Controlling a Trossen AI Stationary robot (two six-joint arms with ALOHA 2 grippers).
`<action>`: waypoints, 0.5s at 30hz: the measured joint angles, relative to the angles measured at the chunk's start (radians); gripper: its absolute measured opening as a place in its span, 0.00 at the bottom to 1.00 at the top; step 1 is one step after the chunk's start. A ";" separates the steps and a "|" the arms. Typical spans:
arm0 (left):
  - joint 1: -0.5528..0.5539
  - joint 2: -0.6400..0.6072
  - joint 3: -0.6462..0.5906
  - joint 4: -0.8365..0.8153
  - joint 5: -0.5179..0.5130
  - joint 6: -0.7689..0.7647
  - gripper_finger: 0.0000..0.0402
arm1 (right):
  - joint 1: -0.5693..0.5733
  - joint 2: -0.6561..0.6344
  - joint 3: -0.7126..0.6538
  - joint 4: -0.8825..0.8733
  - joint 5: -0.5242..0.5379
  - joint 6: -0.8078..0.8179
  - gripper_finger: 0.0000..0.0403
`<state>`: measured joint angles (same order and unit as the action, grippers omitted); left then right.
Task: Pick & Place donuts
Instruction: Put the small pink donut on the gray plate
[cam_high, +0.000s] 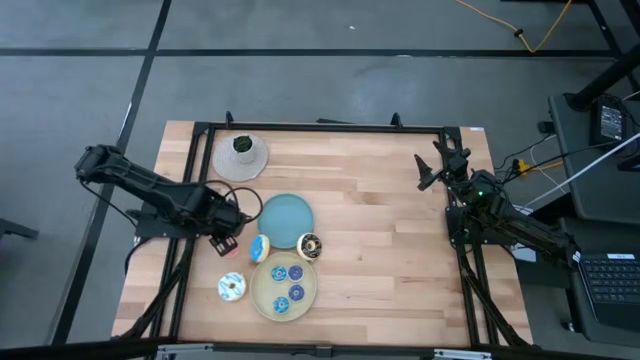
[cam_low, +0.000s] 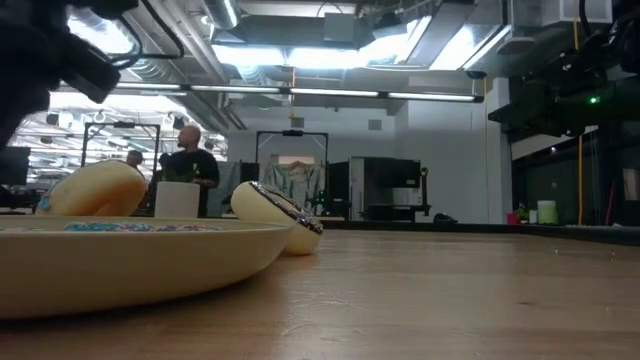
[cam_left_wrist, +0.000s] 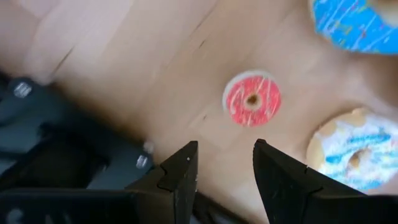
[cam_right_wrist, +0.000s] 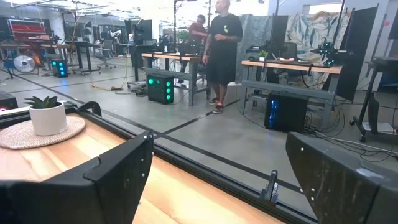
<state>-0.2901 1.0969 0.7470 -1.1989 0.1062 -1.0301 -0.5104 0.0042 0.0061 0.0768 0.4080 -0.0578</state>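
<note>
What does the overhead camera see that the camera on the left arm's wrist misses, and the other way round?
Only the high view shows both arms, the blue plate, the beige plate with small blue donuts, and the potted plant.

Only the left wrist view shows the left gripper close up, its fingers apart with nothing between them, above bare wood.

Both show the small red donut on the table, and the white donut with blue stripes nearby.
</note>
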 joint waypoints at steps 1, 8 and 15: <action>0.003 0.001 -0.008 0.019 -0.007 0.003 0.36 | 0.000 0.000 0.000 0.000 0.000 0.000 0.91; 0.013 0.027 -0.057 0.077 -0.036 0.005 0.36 | 0.000 0.000 0.000 0.000 0.000 0.000 0.91; 0.013 0.076 -0.093 0.133 -0.060 0.005 0.36 | 0.000 0.000 0.000 0.000 0.000 0.000 0.91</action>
<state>-0.2775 1.1725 0.6544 -1.0656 0.0466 -1.0256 -0.5106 0.0043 0.0062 0.0768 0.4080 -0.0578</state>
